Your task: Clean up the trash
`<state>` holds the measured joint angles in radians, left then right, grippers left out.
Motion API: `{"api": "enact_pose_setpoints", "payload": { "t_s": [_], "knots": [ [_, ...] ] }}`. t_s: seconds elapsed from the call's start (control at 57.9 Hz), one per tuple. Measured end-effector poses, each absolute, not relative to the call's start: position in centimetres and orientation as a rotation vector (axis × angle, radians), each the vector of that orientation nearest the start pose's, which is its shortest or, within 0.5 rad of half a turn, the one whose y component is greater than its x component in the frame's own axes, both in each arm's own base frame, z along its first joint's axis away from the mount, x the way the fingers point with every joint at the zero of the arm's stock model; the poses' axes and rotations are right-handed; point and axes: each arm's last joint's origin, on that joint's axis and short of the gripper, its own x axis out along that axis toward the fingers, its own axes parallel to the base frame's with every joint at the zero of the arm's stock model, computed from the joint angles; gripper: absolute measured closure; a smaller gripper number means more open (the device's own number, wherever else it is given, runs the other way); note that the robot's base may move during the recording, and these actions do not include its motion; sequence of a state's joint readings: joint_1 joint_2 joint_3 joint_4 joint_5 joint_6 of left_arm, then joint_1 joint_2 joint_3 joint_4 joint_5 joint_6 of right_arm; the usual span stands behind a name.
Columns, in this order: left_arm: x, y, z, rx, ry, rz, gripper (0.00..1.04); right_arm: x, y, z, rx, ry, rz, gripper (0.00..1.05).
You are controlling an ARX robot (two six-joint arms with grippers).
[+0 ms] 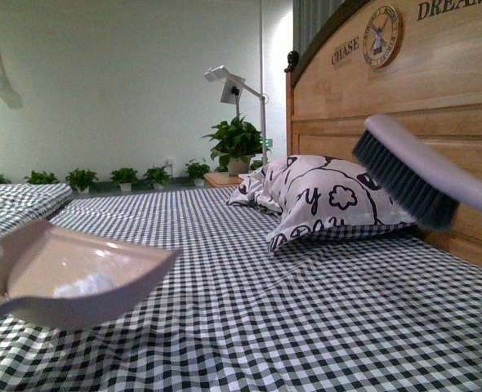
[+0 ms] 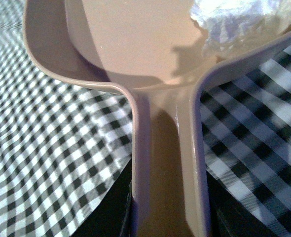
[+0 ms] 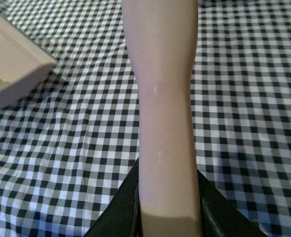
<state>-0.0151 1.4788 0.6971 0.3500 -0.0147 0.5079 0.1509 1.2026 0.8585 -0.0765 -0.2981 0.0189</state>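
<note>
Nearest the front camera, on the left, the beige plastic dustpan (image 1: 78, 278) is held above the black-and-white checked bed sheet (image 1: 306, 327), its open mouth facing right. The small crumpled wad of white tissue paper (image 1: 86, 285) lies inside the pan, on its floor. In the left wrist view, the dustpan handle (image 2: 167, 168) runs down between the dark fingers (image 2: 111, 217) of the left gripper (image 2: 167, 227), which are clamped against both of its sides; the wad (image 2: 234, 24) sits at the far end of the pan.

In the right wrist view, the pale handle (image 3: 163, 123) of the brush passes between the dark fingers (image 3: 123, 207) of the right gripper (image 3: 167, 222), which are closed on it; a corner of the dustpan (image 3: 12, 64) is visible above the sheet.

Farther back on the right, the pale brush with dark bristles (image 1: 404, 180) is raised in the air, bristles angled downward, in front of the white pillow with black doodle print (image 1: 323, 200). The pillow rests against the wooden headboard (image 1: 437, 90). Green potted plants (image 1: 127, 175) line the far wall.
</note>
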Motion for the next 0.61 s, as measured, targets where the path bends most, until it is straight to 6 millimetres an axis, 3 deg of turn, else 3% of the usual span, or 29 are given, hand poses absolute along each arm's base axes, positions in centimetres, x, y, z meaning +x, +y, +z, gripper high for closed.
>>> {"api": "enact_pose_setpoints", "payload": {
  "t_s": [0.277, 0.605],
  "knots": [
    [26.2, -0.2, 22.5, 0.466, 0.210, 0.016, 0.79, 20.4, 3.6, 32.6, 0.124, 0.309, 0.494, 0.85],
    [18.5, -1.8, 25.5, 0.436, -0.023, 0.067, 0.79, 15.2, 3.9, 36.5, 0.145, 0.128, 0.489, 0.85]
  ]
}}
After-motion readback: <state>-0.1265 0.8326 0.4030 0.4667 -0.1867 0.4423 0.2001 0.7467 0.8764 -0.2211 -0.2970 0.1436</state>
